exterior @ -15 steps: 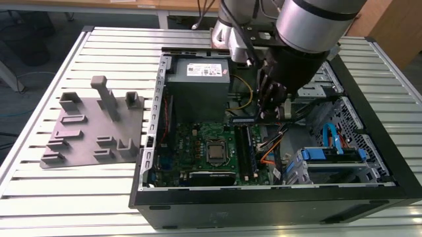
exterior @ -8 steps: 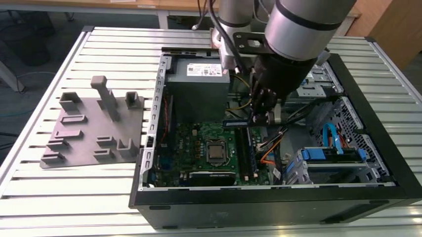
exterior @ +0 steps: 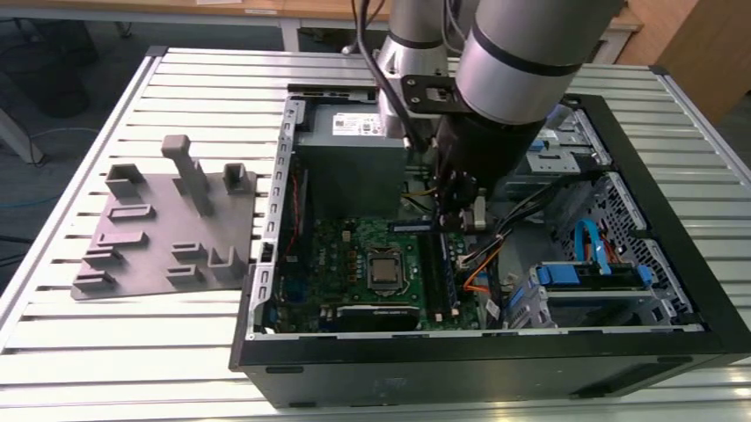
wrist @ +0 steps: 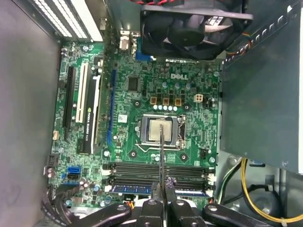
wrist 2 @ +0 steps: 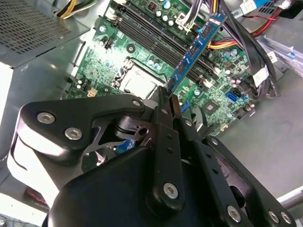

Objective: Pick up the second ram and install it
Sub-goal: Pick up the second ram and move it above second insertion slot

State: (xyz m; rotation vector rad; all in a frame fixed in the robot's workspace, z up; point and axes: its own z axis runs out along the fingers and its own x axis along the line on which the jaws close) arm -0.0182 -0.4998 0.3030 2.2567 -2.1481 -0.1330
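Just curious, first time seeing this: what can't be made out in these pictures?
- Second wrist view: the second ram's near end is buried inside the hand's grip.
- First wrist view: it stands edge-on, its chips unseen.
- Exterior view: the arm blocks the gap above the motherboard.

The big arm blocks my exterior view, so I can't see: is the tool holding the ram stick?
Observer: Yes. In the second wrist view the tool is shut on the second ram, which pokes out in front of it.
Operator: Is it plugged in?
Observer: No. It slants across the memory slots, not seated in any of them.
Operator: Are any slots free?
Observer: In the first wrist view, the slots nearest the processor socket look dark and empty.
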